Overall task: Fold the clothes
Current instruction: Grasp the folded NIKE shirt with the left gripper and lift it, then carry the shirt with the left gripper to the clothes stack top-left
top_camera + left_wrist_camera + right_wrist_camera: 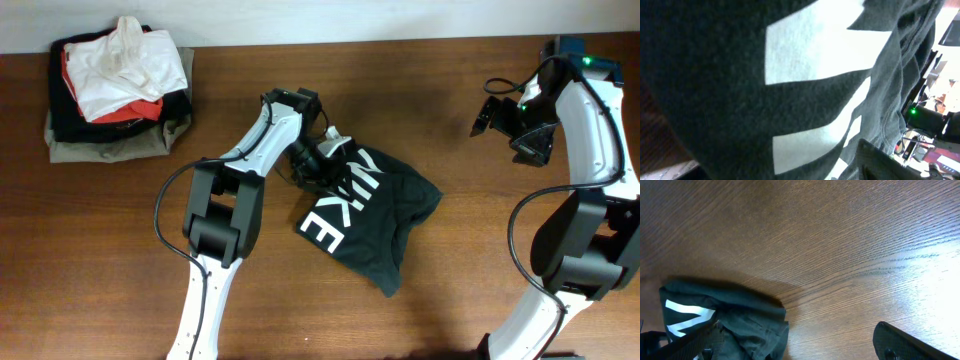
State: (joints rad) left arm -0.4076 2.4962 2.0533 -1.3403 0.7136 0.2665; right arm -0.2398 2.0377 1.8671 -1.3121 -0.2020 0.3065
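Where the left gripper (320, 165) presses into the crumpled T-shirt (375, 220), I cannot tell whether it pinches cloth — the right gripper (490, 115) hangs spread wide, empty. Lying midway across the table (450, 300), the T-shirt looks soft, light, limp; a hem corner likely suits gripping.

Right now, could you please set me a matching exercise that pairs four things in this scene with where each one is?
Things:
1. black T-shirt
2. stack of garments
3. left gripper
4. right gripper

Places:
A. far-left corner of the table
B. over bare wood on the right, jaws open
C. crumpled mid-table
D. at the shirt's upper-left edge

Pairs: 1-C, 2-A, 3-D, 4-B
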